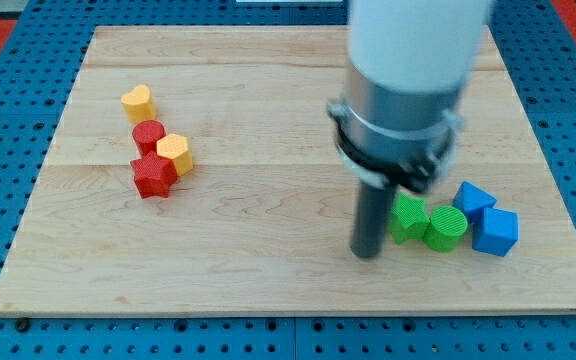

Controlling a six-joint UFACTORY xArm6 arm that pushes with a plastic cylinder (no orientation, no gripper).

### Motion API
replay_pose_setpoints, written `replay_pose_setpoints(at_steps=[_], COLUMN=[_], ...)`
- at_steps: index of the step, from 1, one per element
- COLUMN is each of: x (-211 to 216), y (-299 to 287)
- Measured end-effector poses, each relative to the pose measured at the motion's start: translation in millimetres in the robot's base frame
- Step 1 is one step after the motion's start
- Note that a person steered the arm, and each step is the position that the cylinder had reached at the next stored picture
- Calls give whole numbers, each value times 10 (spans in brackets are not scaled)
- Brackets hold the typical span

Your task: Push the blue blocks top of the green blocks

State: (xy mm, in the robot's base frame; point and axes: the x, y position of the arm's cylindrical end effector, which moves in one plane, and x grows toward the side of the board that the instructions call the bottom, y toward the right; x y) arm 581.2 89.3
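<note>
Beside the green star block [406, 217], on its left and just about touching, our tip [367, 252] rests bare, with no jaws and holding nothing. Right of that star sits the green cylinder [446, 228]; beyond it two blue blocks [475, 197] [496, 232] press close. Pushing from here would likely shove the greens into the blues, scattering both.

— Where does the arm come in?
— From the view's top, right of centre: a wide white housing, then a grey metal collar with a dark clamp ring.
— And below that?
— The straight dark rod hangs upright, not tilted.
— The end?
— My tip [367, 254] rests on the surface, right of the middle.
</note>
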Motion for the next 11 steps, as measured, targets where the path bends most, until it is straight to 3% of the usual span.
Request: replay_pose_setpoints(at_steps=[1, 2, 3, 5, 7, 8, 9, 11], x=[221, 112, -198, -729, -31, -278, -700, -1360], y=[646, 1185, 1195, 673, 1172, 1488, 1068, 804])
